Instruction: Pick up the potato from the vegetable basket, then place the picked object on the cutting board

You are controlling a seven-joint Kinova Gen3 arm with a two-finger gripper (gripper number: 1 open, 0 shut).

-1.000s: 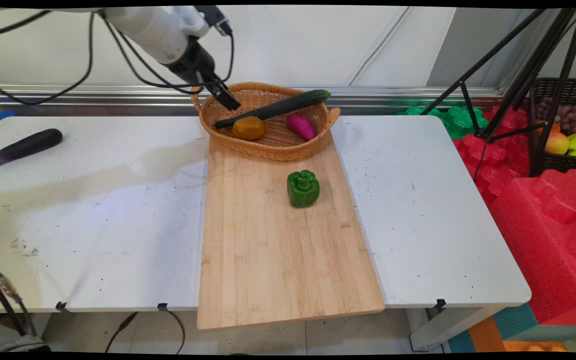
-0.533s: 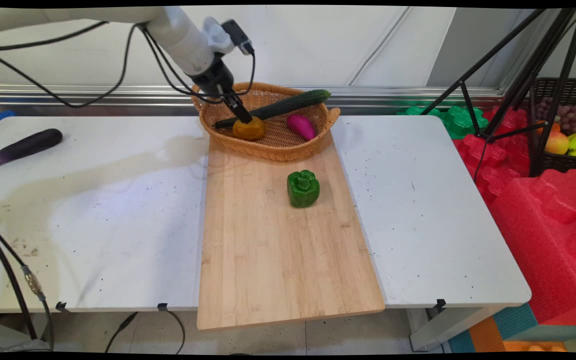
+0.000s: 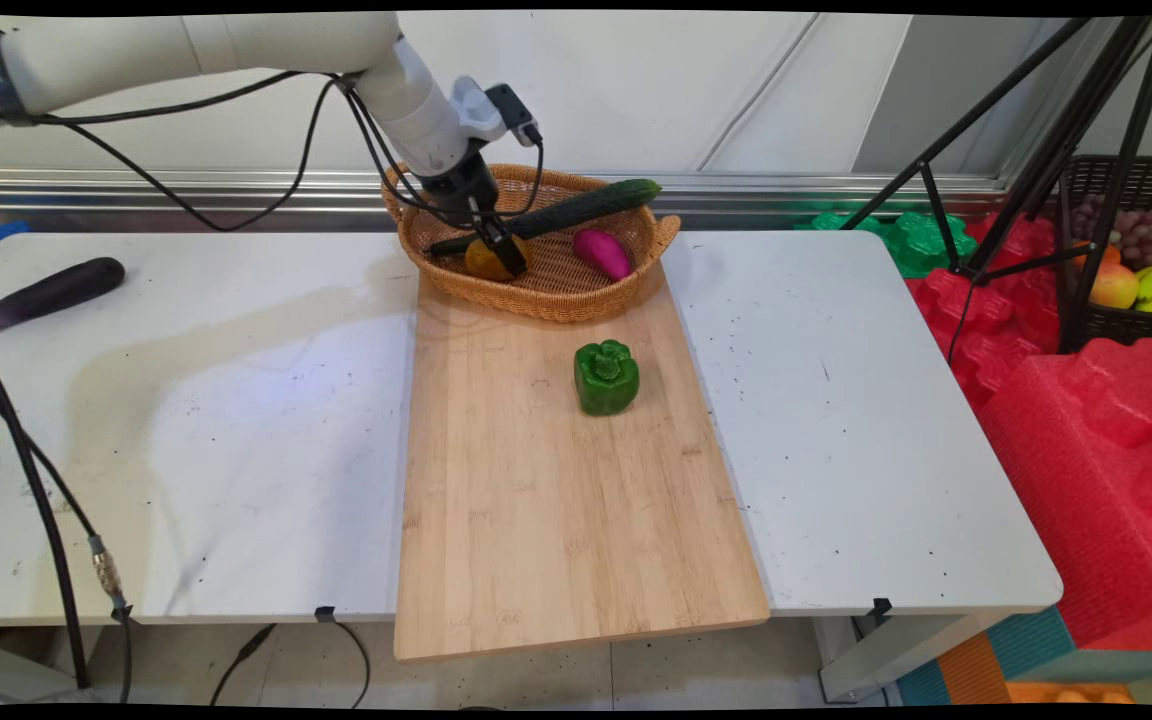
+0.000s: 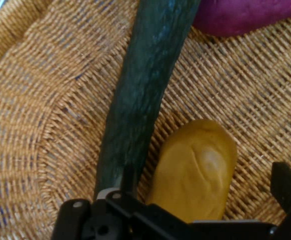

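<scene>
My gripper (image 3: pixel 502 256) (image 4: pixel 205 184) is down inside the wicker basket (image 3: pixel 558 304) (image 4: pixel 30 125), open, with its fingers either side of a yellow-brown potato (image 3: pixel 482 262) (image 4: pixel 198 170). One finger (image 4: pixel 128 179) sits in the gap between the potato and a long dark green cucumber (image 3: pixel 576 208) (image 4: pixel 145 85). The other finger (image 4: pixel 286 189) stands a little clear of the potato's far side. The cucumber lies slanted across the basket, its end resting on the rim. A purple sweet potato (image 3: pixel 602 253) (image 4: pixel 245 15) lies just beyond it.
The basket stands on the far end of a wooden board (image 3: pixel 556 500), where a green bell pepper (image 3: pixel 606 377) also sits. A dark eggplant (image 3: pixel 46 293) lies on the white table at far left. Right of the table are a tripod (image 3: pixel 1016 150), red foam (image 3: pixel 1086 450) and a fruit basket (image 3: pixel 1131 250).
The gripper has come from the basket's left rim rightwards and down into the basket, ending around the yellow-brown potato. The vegetables have not moved.
</scene>
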